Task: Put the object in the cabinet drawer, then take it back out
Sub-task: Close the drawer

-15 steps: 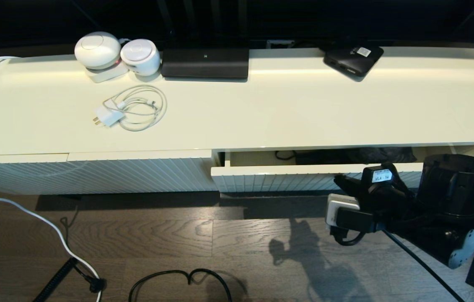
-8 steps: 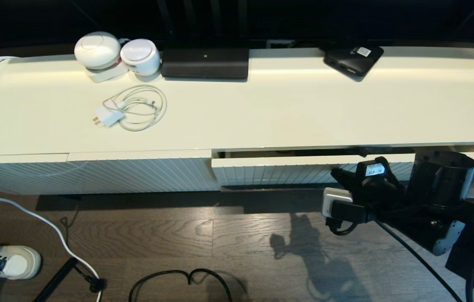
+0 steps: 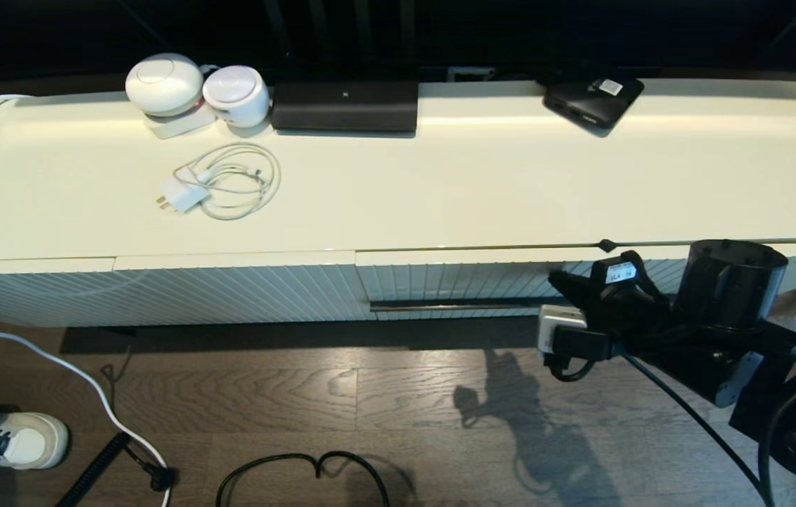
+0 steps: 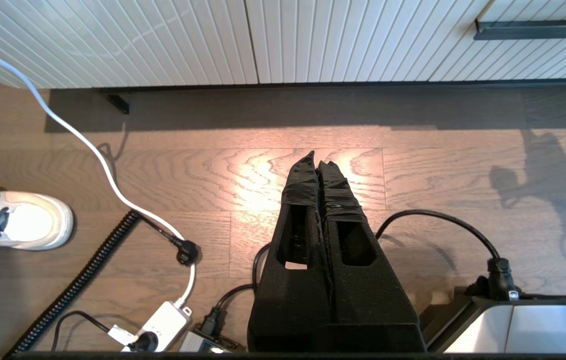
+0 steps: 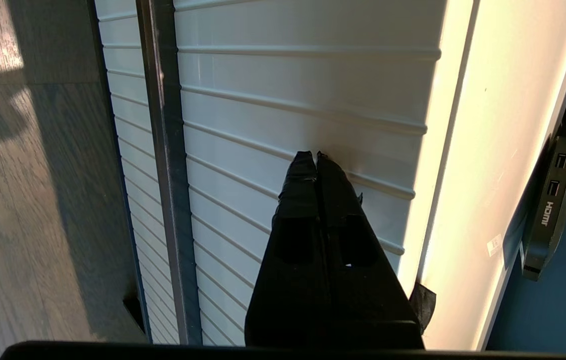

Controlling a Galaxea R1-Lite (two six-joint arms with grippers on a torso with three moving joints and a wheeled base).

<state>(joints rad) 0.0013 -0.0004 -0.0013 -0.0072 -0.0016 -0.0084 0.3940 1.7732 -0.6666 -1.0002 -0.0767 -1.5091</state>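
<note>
The cabinet drawer (image 3: 468, 280) is shut, its ribbed cream front flush with the panel beside it and its dark bar handle (image 3: 454, 306) along the lower edge. The object is hidden. Only a small black scrap (image 3: 607, 246) pokes out of the seam above the drawer front; it shows again in the right wrist view as a black scrap (image 5: 423, 305). My right gripper (image 5: 315, 156) is shut with nothing in it, its tips against the ribbed drawer front (image 5: 283, 100), beside the handle (image 5: 162, 150). Over the wooden floor my left gripper (image 4: 317, 159) hangs shut and empty.
On the cabinet top (image 3: 482, 183) sit a flat black box with a white sticker (image 3: 593, 98), a long black box (image 3: 345, 105), two white round devices (image 3: 164, 83) and a white charger with coiled cable (image 3: 222, 184). Cables (image 3: 299, 472) and a person's white shoe (image 3: 24, 440) are on the floor.
The drawer has gone from partly open to shut, with my right gripper moving forward against its front. The dark things inside are no longer visible. A white shoe has come in at the left.
</note>
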